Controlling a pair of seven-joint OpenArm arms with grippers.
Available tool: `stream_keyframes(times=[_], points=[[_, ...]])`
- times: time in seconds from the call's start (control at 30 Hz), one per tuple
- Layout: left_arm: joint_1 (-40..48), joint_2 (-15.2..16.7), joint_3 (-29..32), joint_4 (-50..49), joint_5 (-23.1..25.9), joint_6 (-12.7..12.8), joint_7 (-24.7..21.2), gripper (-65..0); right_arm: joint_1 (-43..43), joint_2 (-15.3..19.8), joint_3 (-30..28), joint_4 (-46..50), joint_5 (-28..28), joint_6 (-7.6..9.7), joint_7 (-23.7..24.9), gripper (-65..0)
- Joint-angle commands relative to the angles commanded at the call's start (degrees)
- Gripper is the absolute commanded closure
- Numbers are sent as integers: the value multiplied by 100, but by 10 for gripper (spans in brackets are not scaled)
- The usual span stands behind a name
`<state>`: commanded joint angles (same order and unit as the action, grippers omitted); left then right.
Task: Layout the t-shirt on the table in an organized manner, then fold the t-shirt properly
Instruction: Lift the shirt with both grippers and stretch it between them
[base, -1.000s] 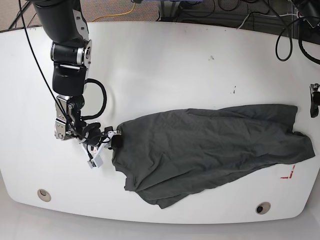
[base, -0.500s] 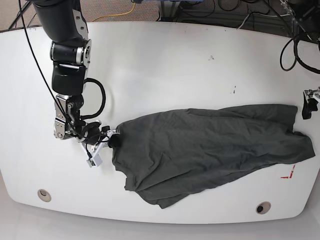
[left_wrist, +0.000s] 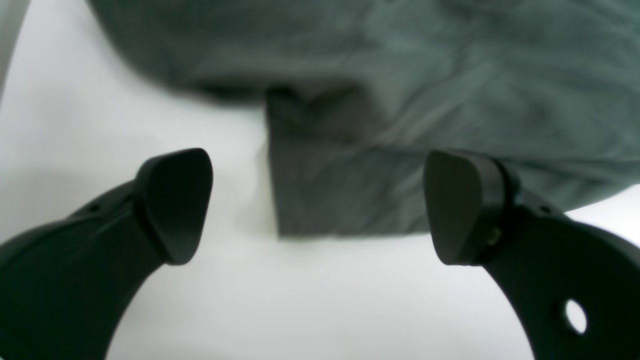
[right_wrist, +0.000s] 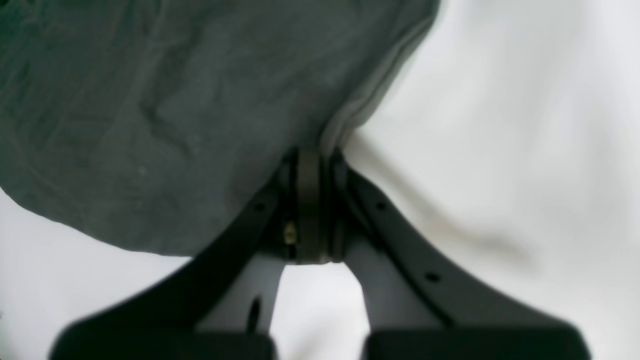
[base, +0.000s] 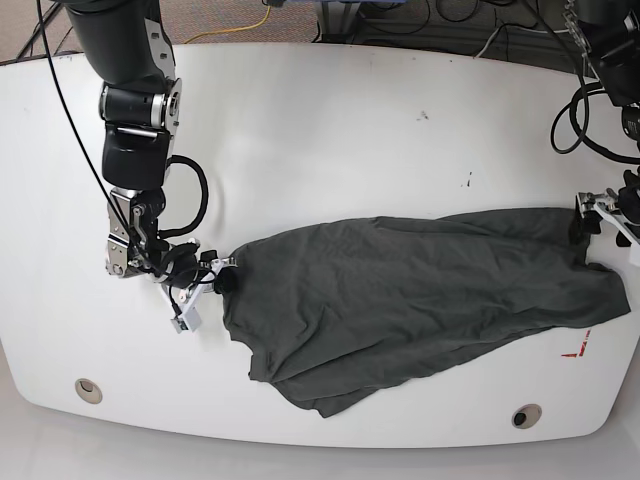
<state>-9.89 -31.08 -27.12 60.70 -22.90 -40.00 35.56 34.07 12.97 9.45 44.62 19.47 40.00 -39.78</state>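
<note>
A: Shirt first. Where is it?

B: It lies on the table, low in the base view, from middle left out to the right edge. It is bunched and wrinkly, not flat yet.

A: What do we hold?

B: Our right gripper is pressed together and pinches the shirt's hem. That is at the left end of the cloth in the base view.

A: And the left gripper?

B: It is spread wide and holds nothing. In its own view, a square flap of shirt sits between the two fingers, a bit farther up the frame. In the base view it is at the far right, just beside the shirt's upper right corner.

A: So how do we do this step well?

B: We think the flap should sit deep between the fingers before we close. Go low to the table so we catch the cloth, not air. We should grab the edge only, not a thick lump.

A: Then?

B: Keep the right pinch firm and pull the two ends apart gently, so the wrinkles go.
</note>
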Motion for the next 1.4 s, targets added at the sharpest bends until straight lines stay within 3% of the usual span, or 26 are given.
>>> stream_keyframes(times=[0.4, 0.9, 1.03, 1.23, 1.4], points=[[-62, 26, 62, -914, 0, 0, -360, -650, 0, 26, 18, 9, 0, 0, 0, -3], [-70, 404, 624, -958, 308, 0, -404, -650, -79, 18, 26, 396, 0, 0, -53, -3], [-70, 404, 642, -958, 308, 0, -404, -510, -114, 18, 26, 695, 0, 0, -264, -3], [-70, 404, 615, -958, 308, 0, -404, -243, -114, 44, 26, 835, 0, 0, -448, -2], [-70, 404, 607, -932, 290, 0, -360, -97, -114, 53, 26, 897, 0, 0, -580, 0]])
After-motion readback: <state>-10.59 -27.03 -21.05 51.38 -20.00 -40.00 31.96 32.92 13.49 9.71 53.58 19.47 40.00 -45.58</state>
